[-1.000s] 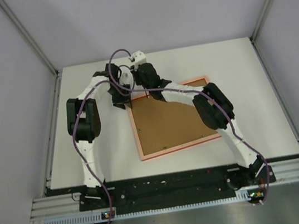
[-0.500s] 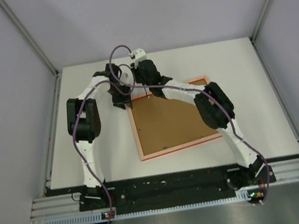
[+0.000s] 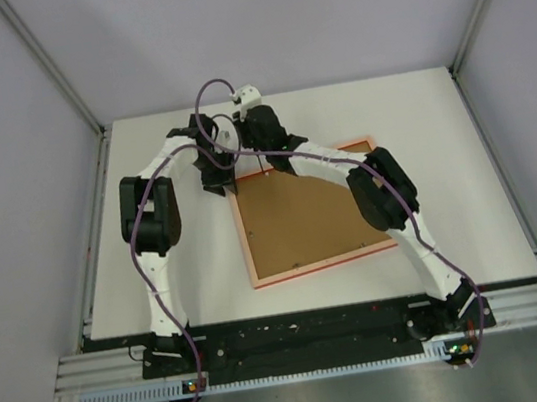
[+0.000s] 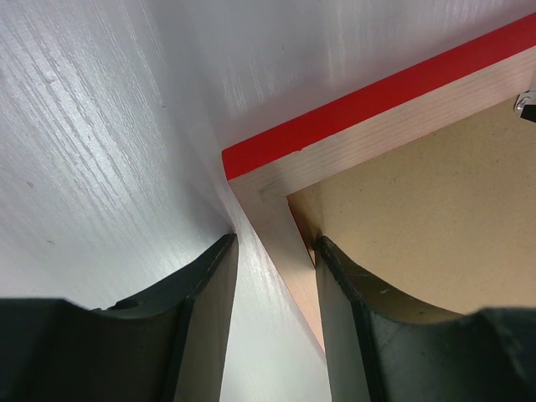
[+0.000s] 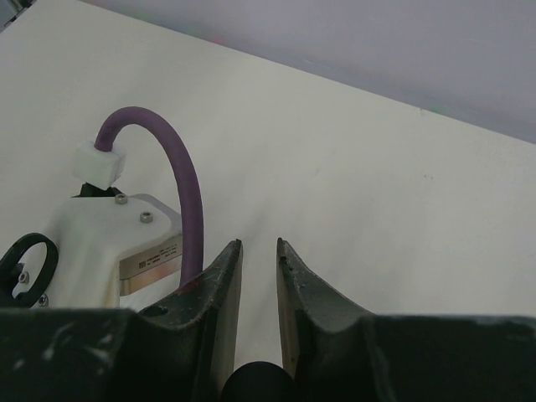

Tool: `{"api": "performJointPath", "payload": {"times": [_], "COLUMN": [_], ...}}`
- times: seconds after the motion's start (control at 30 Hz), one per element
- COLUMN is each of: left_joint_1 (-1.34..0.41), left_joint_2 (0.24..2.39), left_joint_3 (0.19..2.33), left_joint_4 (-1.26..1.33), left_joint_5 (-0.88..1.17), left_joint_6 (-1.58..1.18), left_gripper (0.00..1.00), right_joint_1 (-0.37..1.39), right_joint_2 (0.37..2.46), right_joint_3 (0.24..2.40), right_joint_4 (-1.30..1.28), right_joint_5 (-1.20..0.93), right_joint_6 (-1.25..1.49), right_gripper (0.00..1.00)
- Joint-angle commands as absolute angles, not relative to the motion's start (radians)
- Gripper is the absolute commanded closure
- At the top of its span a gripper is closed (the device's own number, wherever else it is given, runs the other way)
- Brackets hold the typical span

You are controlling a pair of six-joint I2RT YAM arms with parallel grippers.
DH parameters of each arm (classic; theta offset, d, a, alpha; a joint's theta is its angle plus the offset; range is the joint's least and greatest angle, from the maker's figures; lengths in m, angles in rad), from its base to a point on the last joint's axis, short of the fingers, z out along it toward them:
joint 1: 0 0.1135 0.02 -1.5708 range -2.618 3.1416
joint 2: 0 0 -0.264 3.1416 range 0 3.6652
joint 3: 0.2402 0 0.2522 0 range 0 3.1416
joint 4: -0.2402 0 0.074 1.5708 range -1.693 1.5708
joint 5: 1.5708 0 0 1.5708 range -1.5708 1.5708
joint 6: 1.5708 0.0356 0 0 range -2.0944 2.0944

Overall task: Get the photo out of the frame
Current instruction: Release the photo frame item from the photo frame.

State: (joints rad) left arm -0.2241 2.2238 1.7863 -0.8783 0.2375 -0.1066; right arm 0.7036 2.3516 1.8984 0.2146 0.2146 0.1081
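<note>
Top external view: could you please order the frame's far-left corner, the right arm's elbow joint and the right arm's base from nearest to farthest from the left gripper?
1. Frame's far-left corner, at the left gripper.
2. Right arm's elbow joint, over the frame's right side.
3. Right arm's base, at the near right edge.

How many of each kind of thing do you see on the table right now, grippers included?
frame: 1, red, lying back up
backing board: 1, brown, set in the frame
grippers: 2, the left gripper astride the frame's corner and the right gripper above the table
Total: 4
</note>
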Motion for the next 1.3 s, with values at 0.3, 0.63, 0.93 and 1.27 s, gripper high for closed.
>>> {"api": "performJointPath", "payload": {"times": [0.3, 0.63, 0.93, 1.27], "left_joint_1": [-0.244, -0.244, -0.244, -0.244], "left_joint_2": [2.267, 2.258, 2.258, 2.261], "left_joint_3": [1.784, 1.779, 1.781, 1.783], "left_joint_4": [-0.881, -0.881, -0.88, -0.881], "left_joint_5": [0.224, 0.222, 0.225, 0.23], "left_joint_6": [-0.077, -0.075, -0.078, -0.078], "left_gripper": [0.52, 0.52, 0.52, 0.52], "right_joint_1": [0.715, 0.712, 0.715, 0.718], "right_joint_2": [2.37, 2.362, 2.373, 2.376], "right_joint_3": [1.891, 1.897, 1.942, 1.862], "right_joint_4": [0.36, 0.299, 0.29, 0.424], "right_joint_5": [0.218, 0.173, 0.215, 0.258], "right_joint_6": [0.04, 0.087, 0.077, -0.019], "right_gripper": [1.0, 1.0, 1.0, 1.0]}}
